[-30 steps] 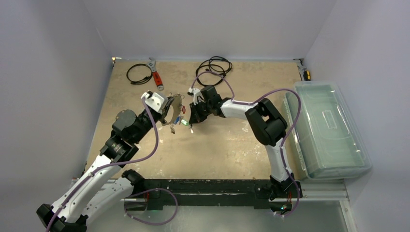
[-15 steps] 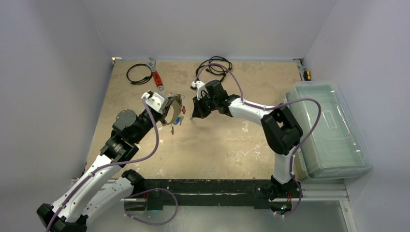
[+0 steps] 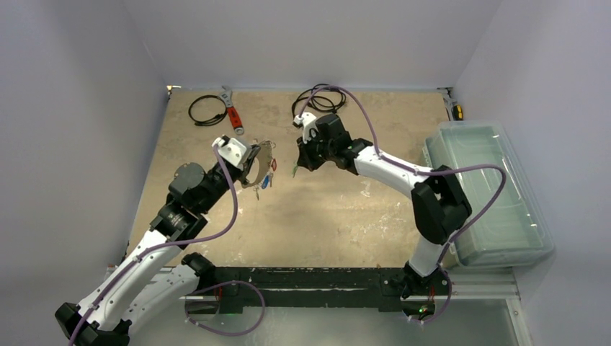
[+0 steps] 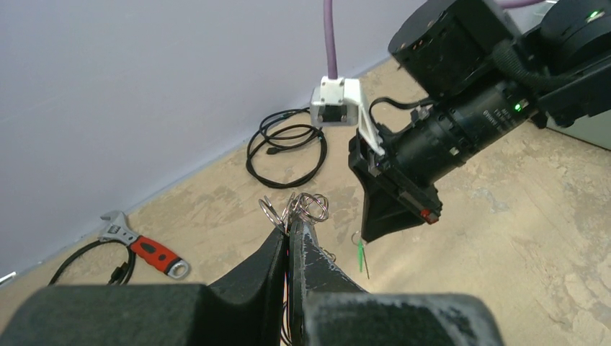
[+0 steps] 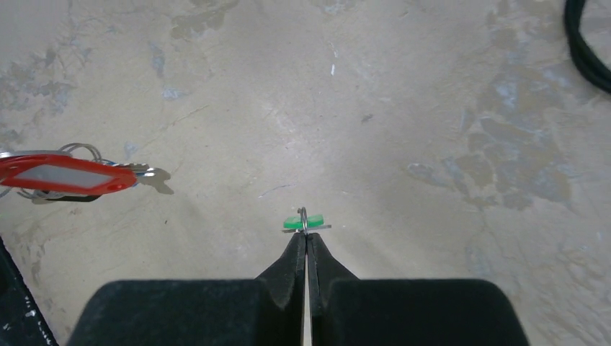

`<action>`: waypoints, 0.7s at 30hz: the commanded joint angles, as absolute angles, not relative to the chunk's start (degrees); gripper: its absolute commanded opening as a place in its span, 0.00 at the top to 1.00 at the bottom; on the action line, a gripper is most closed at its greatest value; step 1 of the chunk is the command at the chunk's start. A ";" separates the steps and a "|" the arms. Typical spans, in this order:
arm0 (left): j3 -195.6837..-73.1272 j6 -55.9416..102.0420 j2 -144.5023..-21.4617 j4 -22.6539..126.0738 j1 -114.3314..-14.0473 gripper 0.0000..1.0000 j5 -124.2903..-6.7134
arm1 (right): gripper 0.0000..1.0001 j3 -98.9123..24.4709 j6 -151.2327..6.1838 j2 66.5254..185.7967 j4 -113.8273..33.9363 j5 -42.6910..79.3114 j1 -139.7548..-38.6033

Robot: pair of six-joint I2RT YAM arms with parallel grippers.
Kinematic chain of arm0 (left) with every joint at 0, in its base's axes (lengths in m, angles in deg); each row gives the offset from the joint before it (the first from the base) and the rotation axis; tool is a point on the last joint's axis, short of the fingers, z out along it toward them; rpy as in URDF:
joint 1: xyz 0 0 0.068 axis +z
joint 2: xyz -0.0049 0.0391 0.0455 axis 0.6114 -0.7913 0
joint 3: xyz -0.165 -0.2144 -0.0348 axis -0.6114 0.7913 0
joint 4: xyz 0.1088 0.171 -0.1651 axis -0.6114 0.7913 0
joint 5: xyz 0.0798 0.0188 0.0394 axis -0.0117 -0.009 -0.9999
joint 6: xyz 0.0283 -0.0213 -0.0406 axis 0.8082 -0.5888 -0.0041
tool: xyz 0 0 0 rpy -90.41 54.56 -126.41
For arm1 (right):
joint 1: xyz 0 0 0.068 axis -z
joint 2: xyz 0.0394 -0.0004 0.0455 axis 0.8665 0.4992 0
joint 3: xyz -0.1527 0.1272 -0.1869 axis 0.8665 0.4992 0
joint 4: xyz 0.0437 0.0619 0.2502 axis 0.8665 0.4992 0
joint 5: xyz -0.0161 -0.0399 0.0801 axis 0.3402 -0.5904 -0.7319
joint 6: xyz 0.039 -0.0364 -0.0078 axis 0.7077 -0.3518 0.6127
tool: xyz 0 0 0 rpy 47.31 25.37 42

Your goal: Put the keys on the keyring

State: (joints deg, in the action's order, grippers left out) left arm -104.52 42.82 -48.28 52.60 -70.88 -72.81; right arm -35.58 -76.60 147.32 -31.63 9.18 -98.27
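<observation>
Two grippers worked over the middle of the bench (image 3: 346, 216), towards its far edge. My left gripper (image 3: 252, 160) was clamped on the keyring (image 3: 265, 153), with red- and blue-tagged keys (image 3: 268, 176) dangling from it. My right gripper (image 5: 306, 241), near but apart, pinched the green-tagged key (image 5: 303, 222) by its small loop. I judged threading was in hand; next, that loop needed lining up with the ring's opening. Along the far edge lay the wrench (image 3: 232, 112) and cables (image 3: 320, 97).

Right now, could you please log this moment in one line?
left fingers: shut on keyring, red-tag key hanging | right fingers: shut on green-tag key | threading: not done
</observation>
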 commanded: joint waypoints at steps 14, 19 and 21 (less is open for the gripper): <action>-105.14 43.08 -50.90 46.34 -71.08 1.00 -56.54 | 1.00 -34.46 -83.28 126.86 -23.45 25.75 -97.05; -106.64 42.31 -53.99 46.85 -71.02 1.00 -53.91 | 1.00 -33.13 -83.38 120.81 -23.75 25.78 -97.04; -106.99 41.97 -54.83 46.85 -71.04 1.00 -53.09 | 1.00 -32.59 -83.53 119.64 -24.54 25.47 -96.99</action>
State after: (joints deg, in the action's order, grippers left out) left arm -104.50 43.14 -53.75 50.79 -70.88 -56.81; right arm -33.48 -82.34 123.30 -23.72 24.06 -97.20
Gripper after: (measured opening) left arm 0.021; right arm 0.007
